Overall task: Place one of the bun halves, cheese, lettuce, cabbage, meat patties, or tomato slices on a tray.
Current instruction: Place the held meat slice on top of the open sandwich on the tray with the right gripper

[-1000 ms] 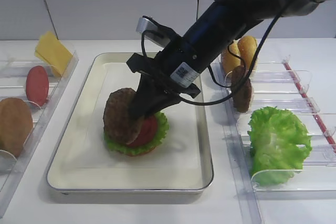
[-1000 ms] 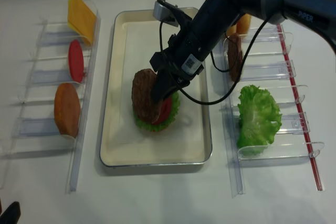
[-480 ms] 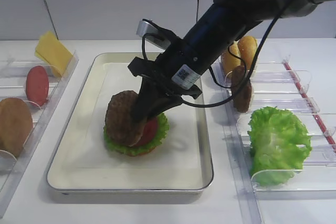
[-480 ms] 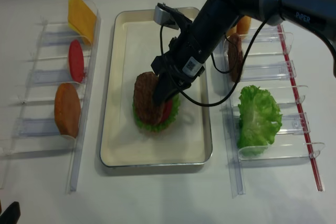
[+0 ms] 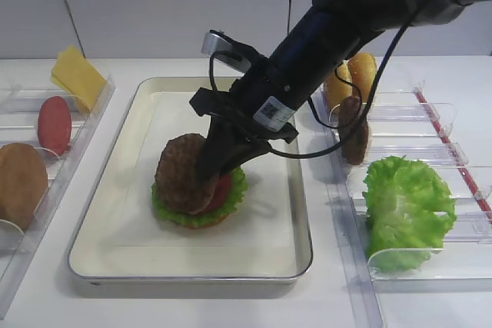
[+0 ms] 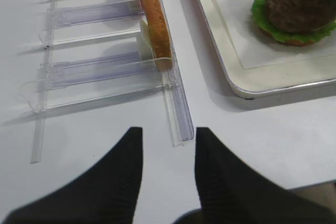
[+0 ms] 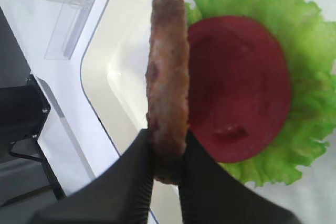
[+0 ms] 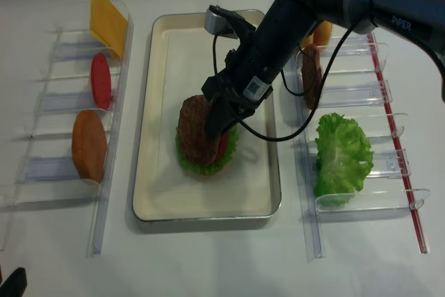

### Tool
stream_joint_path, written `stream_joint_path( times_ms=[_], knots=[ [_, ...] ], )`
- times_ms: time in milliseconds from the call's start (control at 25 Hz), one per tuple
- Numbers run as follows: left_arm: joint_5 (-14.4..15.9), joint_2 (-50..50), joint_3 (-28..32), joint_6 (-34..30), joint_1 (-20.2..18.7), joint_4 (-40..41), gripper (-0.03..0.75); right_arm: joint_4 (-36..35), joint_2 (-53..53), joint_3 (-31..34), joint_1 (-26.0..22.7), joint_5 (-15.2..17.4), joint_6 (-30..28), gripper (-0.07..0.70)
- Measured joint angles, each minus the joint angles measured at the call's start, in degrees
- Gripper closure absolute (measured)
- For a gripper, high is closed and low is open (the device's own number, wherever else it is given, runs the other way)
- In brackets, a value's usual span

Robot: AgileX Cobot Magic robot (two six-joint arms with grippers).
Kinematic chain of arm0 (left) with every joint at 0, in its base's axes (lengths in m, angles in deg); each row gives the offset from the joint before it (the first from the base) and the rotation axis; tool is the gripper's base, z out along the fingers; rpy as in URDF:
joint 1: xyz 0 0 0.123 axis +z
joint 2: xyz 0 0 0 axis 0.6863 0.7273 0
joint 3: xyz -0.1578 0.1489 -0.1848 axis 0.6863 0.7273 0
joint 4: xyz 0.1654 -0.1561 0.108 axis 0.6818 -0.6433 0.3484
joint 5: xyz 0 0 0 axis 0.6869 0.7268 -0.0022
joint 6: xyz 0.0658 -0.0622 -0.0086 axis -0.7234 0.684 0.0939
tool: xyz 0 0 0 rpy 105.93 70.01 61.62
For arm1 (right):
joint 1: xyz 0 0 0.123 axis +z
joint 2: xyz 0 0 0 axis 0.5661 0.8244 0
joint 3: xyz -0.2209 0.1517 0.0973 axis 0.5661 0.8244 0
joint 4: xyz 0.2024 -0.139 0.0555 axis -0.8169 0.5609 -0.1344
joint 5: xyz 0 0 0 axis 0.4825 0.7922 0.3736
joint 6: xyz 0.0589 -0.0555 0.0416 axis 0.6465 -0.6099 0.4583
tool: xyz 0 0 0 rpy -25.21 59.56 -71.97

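Center frame in the exterior high view, the tray [image 5: 292, 220] holds lettuce [image 5: 234, 190] under a tomato slice [image 5: 221, 192], while the right gripper [image 5: 206, 182] tilts a meat patty [image 5: 181, 170] over them, jaws clamped on its edge. Right wrist view shows the patty edge-on above the tomato. Lower center of the left wrist view, the left gripper [image 6: 168, 150] hangs over the table [image 6: 105, 129] near a clear holder [image 6: 105, 72], jaws apart.

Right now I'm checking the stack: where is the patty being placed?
The meat patty is pinched on edge in the right tool, mid-tray, just left of the tomato slice lying on lettuce.
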Motion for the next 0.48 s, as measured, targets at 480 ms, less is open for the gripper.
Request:
stream_joint_path(
  times_ms=[480],
  knots=[
    [0.0,0.0,0.0,0.0,0.0,0.0,0.483,2.1,0.0,0.0,0.0,-1.6,2.8,0.507]
  ],
)
